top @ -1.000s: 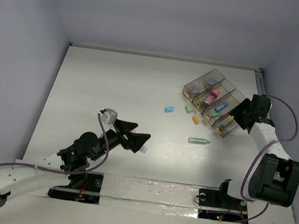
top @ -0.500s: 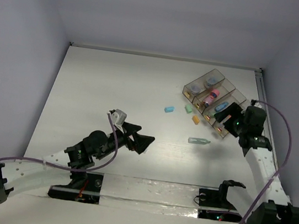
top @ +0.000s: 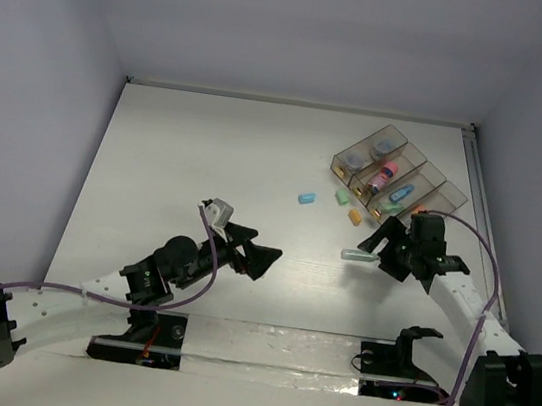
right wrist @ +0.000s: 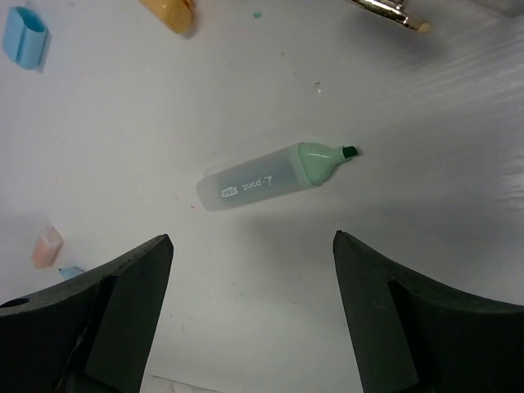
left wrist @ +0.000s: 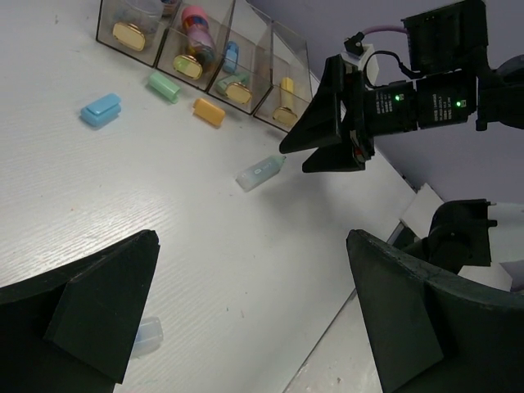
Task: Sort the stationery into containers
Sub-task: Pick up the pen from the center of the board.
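Your right wrist view shows the pale green translucent marker (right wrist: 270,176) uncapped, under the wide-spread right gripper (right wrist: 252,239), which has left the smoky divided plastic tray (top: 343,156). Left gripper (left wrist: 252,237): jaws wide.

Left arm (top: 155,273), right arm (top: 460,295): jaws spread wide.

The left arm (top: 55,302) and right arm (top: 464,301) share white links and black joint housings, each trailed by a looping purple cable (left wrist: 385,30). The left hand (top: 265,248) and right hand (top: 376,260) carry broad, wedge-shaped matte black fingers (left wrist: 98,303). Small green lights (left wrist: 399,97) glow on the right wrist housing.
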{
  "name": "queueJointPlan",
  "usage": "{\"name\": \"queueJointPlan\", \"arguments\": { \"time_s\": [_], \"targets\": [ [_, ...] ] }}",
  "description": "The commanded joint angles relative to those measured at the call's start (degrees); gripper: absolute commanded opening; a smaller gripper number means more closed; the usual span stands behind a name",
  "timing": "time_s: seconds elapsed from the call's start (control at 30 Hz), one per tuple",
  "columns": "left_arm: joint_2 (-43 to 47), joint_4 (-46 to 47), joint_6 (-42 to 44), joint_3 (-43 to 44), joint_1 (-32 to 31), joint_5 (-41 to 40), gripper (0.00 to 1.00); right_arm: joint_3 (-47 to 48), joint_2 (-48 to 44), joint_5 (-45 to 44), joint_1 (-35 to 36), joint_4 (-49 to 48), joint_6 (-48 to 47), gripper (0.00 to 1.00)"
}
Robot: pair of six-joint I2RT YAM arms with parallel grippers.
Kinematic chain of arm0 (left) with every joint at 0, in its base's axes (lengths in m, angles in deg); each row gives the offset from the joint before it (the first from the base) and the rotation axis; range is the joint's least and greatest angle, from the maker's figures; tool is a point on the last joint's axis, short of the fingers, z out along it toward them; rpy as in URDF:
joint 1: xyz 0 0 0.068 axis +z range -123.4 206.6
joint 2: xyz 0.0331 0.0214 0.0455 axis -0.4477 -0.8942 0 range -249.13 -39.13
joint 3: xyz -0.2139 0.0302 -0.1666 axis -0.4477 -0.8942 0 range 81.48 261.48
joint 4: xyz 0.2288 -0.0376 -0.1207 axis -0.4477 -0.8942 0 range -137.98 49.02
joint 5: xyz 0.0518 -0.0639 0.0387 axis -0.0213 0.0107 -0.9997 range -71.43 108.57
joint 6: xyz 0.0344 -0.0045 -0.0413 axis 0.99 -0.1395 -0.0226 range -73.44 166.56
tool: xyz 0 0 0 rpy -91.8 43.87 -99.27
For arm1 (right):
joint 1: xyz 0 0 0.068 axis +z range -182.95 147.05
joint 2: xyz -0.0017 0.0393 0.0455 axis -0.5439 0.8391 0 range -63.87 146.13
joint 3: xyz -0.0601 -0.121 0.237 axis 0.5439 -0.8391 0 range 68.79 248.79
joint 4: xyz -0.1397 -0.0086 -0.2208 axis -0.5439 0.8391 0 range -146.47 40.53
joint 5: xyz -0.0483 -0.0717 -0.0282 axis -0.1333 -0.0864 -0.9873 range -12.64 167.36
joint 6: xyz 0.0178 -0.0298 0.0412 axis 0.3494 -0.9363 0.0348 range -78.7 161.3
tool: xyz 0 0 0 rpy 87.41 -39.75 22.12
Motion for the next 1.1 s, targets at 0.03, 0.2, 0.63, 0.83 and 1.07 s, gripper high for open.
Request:
{"name": "queueJointPlan", "arguments": {
  "time_s": [0.03, 0.2, 0.63, 0.83, 1.07],
  "targets": [
    [-0.1, 3.9, 0.9, 0.9, 0.1, 0.3, 0.99, -0.5, 3.4, -1.8, 1.1, -3.8, 2.0, 0.85],
    [0.0, 4.2, 0.6, 0.6, 0.1, 0.3, 0.99, 0.0, 8.7, -4.8, 2.8, -7.7, 2.9, 0.84],
    [-0.1, 4.3, 0.7, 0.4, 0.1, 0.1, 0.99, 4.6, 21.9, -16.3, 10.5, -10.0, 2.5, 0.64],
    [-0.5, 4.4, 0.9, 0.5, 0.1, -0.1, 0.99, 7.1, 25.6, -21.5, 15.0, -7.1, 1.3, 0.49],
    [-1.4, 4.4, 1.0, 0.6, 0.1, -0.6, 0.99, 11.5, 29.8, -25.4, 19.3, -1.8, -0.5, 0.49]
  ]
}}
